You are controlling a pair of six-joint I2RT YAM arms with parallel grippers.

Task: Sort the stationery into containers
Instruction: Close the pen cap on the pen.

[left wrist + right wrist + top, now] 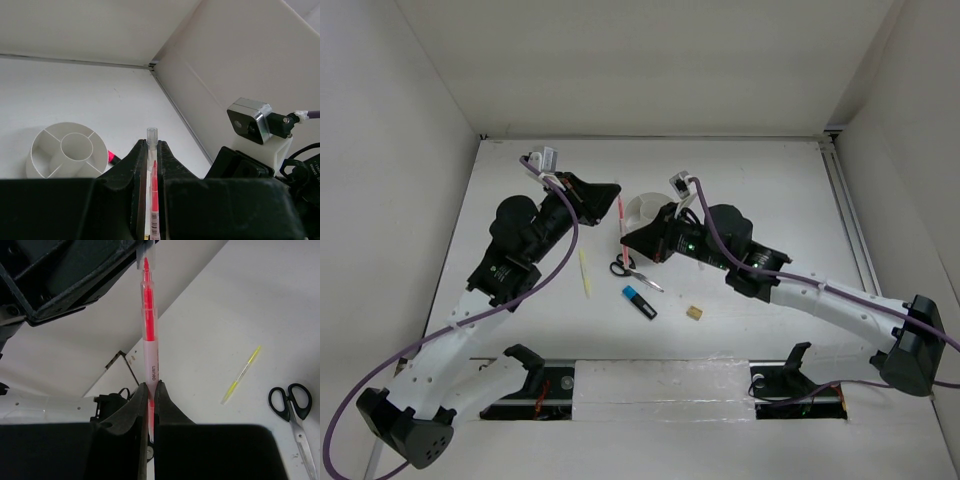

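Trouble comes if both hands tug at once. The left hand [151,146] is clamped on one end of the red pen [148,315], the right hand [151,387] on the other, mid-frame just left of the white tub [36,160]. It may slip and drop onto the counter [770,200].

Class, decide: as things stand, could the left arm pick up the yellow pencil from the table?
Probably not yet. The yellow pencil lies uncovered beside the left arm, but its jaws are shut on the red pen, which the jaws of the right arm also clamp. It must release first.
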